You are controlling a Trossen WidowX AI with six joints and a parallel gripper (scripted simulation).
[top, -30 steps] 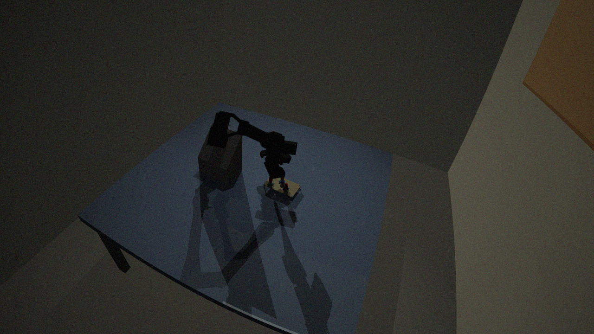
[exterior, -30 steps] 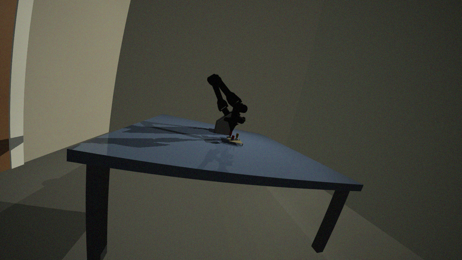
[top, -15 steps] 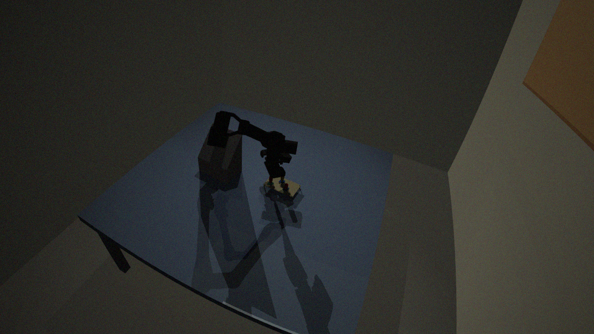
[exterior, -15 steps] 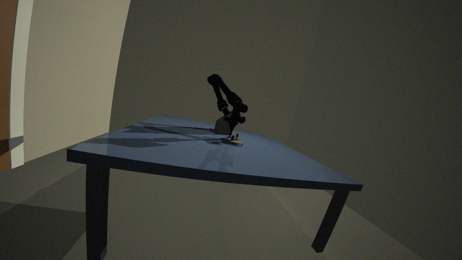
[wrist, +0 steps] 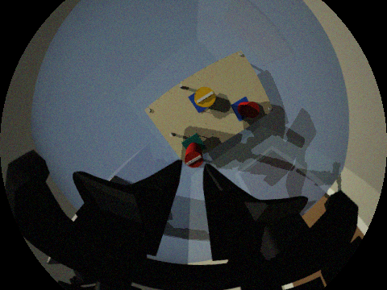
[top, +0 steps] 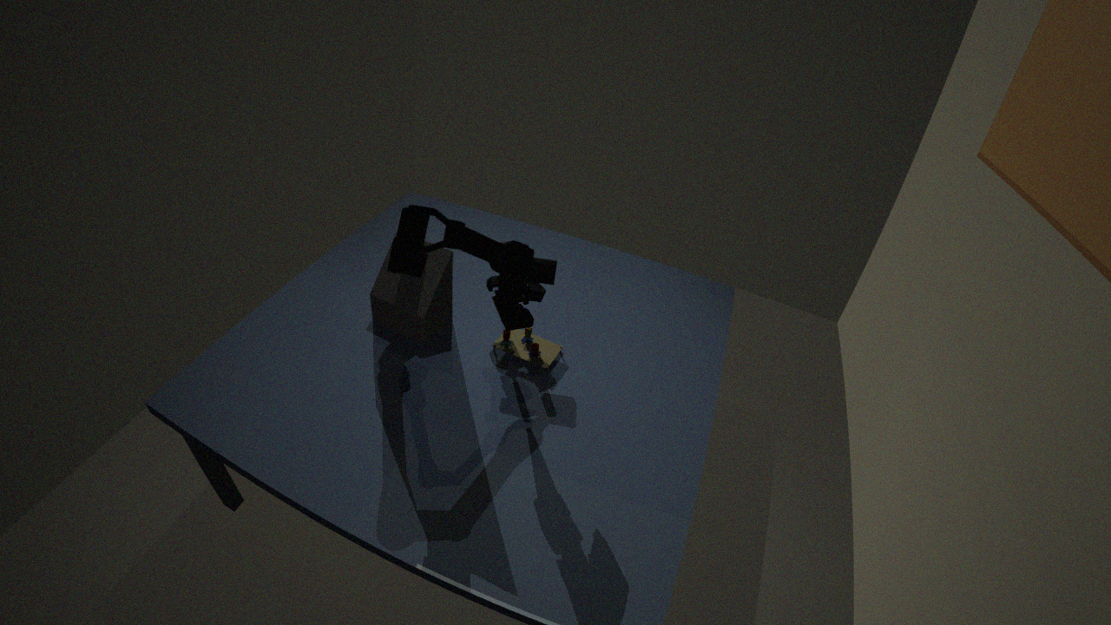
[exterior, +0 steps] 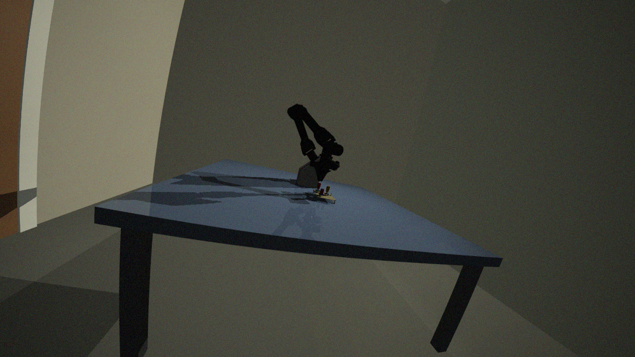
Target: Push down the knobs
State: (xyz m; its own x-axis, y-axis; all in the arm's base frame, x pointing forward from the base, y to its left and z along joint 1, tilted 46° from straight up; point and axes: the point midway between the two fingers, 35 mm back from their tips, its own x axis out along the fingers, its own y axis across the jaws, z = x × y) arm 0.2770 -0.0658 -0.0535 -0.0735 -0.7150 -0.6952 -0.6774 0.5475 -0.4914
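Note:
The tan circuit board (top: 549, 351) (wrist: 226, 72) stands on the table with three knobs. A red knob (wrist: 193, 152) (top: 506, 335) (exterior: 318, 185) with a white line stands over a green potentiometer (wrist: 193, 141). A yellow knob (wrist: 205, 97) (top: 528, 332) (exterior: 328, 189) with a white line stands over a blue potentiometer (wrist: 193, 97). Another red knob (wrist: 248, 109) (top: 534, 350) (exterior: 322, 191) sits at a blue potentiometer (wrist: 238, 110). My gripper (wrist: 193, 166) (top: 518, 327) is partly open, fingertips at either side of the first red knob's top, not clamped on it. Gaps under the knobs are unclear.
The blue table (top: 621, 326) (exterior: 248, 217) carries the arm's grey base block (top: 411, 311) (exterior: 307, 176), to the left of the board in the top view. Small leads (wrist: 184, 87) (wrist: 173, 134) stand on the board near its edge. Dark arm shadows fall across the table.

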